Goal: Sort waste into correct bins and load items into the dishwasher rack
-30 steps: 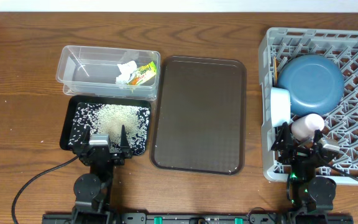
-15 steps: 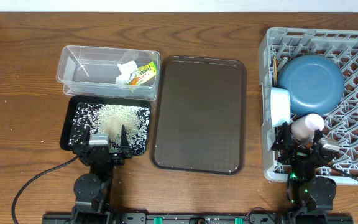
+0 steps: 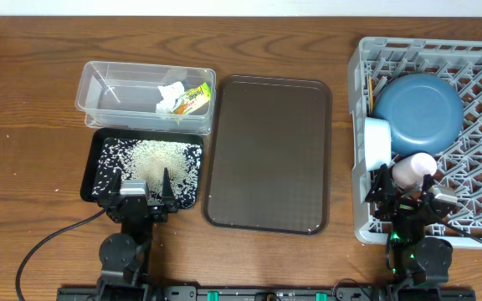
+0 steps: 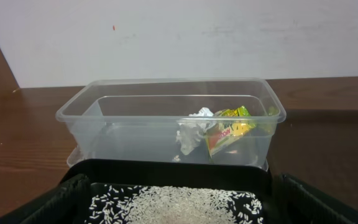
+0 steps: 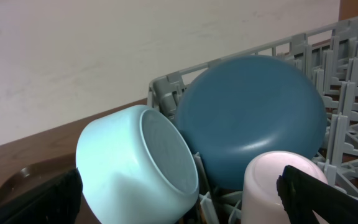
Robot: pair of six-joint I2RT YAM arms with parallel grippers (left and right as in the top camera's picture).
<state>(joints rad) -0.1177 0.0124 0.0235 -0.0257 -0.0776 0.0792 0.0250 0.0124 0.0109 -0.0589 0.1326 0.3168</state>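
The clear tub [image 3: 107, 99] holds the crumpled tissue [image 3: 171, 92] and the yellow-green wrapper [image 3: 194, 99]; the left wrist view shows the tub [image 4: 135, 124], tissue [image 4: 191, 127] and wrapper [image 4: 232, 123] too. The black container [image 3: 92, 171] holds the rice grains [image 3: 153, 157]. My left gripper [image 3: 156, 184] is open over its near edge [image 4: 179, 190]. The grey rack [image 3: 475, 75] holds the blue dish [image 3: 421, 113], pale green bowl [image 3: 377, 140], pink cup [image 3: 412, 169] and chopsticks [image 3: 370, 90]. My right gripper [image 3: 404, 191] is open and empty [image 5: 182, 196], at the near side of the cup [image 5: 272, 186]. No white bowl shows.
A flat dark brown tray [image 3: 268, 155] lies between the bins and the rack. The rack's front left wall stands right at my right gripper. Bare wooden table [image 3: 23, 125] lies left of the bins and behind them.
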